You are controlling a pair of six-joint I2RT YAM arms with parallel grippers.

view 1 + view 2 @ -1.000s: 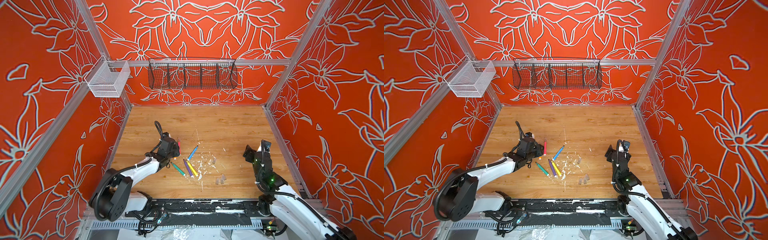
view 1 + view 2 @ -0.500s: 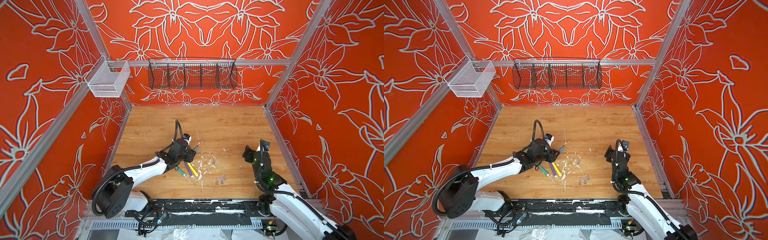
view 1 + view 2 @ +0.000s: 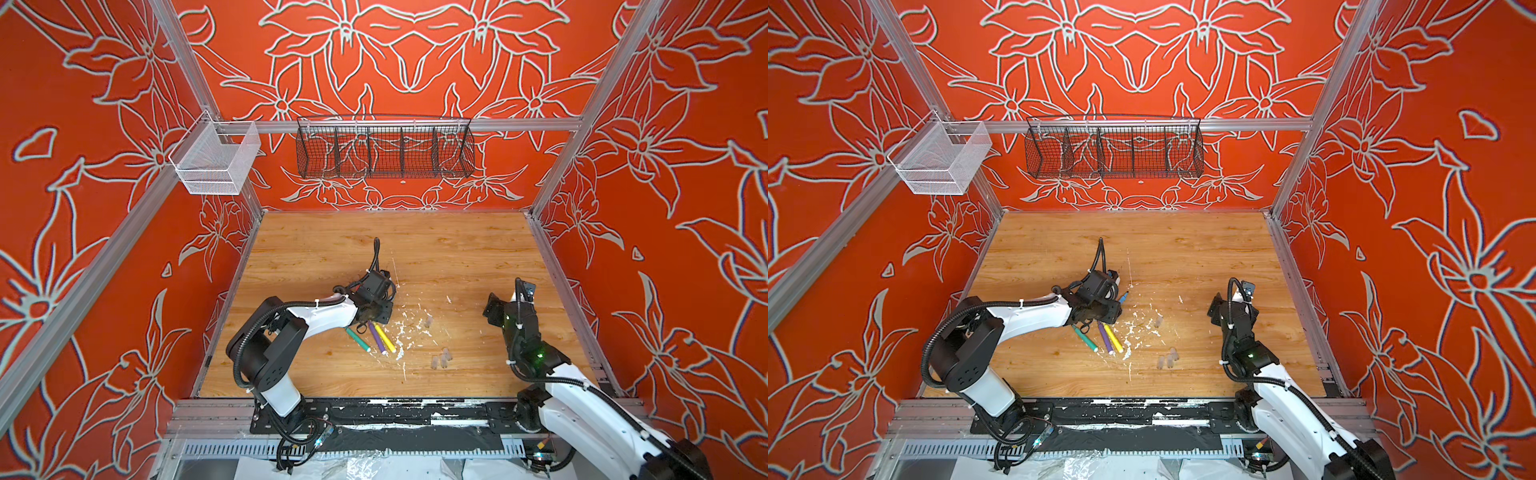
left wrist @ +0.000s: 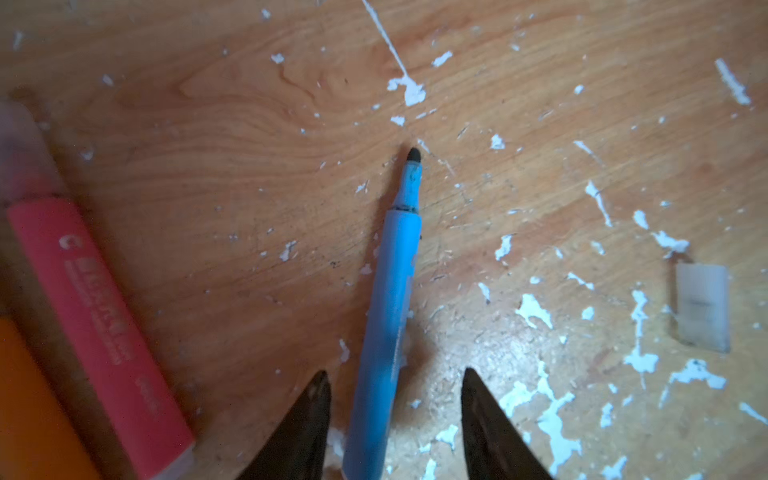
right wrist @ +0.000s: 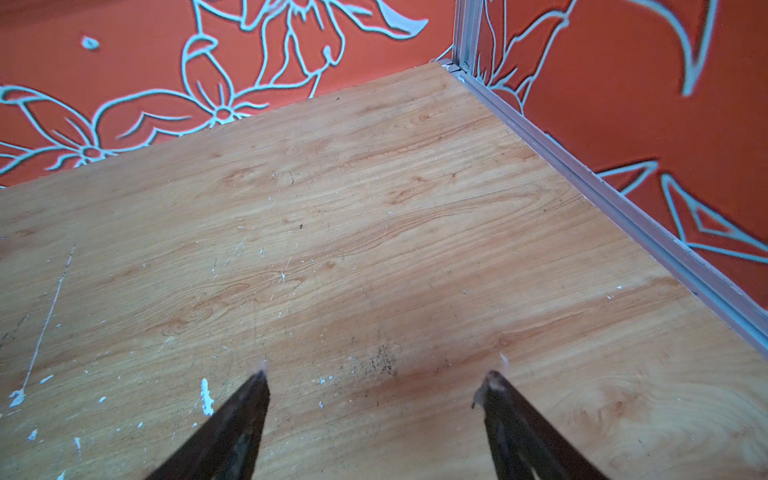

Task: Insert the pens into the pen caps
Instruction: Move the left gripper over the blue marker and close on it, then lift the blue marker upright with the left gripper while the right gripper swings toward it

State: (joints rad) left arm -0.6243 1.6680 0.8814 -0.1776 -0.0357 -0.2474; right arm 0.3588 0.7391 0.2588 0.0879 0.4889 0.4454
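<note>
Left claw (image 4: 395, 370) straddles blue pen (image 4: 390, 299); right claw (image 5: 378, 373) faces open tabletop (image 5: 374, 187).

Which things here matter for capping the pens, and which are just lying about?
For the job: blue pen, pink pen, orange pen, green pen, purple pen, yellow pen, clear caps.
Just lying about: white flecks, black wire basket, white mesh bin.

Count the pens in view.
6. A slim green marker pen, a purple pen and a yellow pen lie close together near the left gripper; the blue pen lies between its jaws; a pink-red pen and an orange pen lie beside it.
</note>
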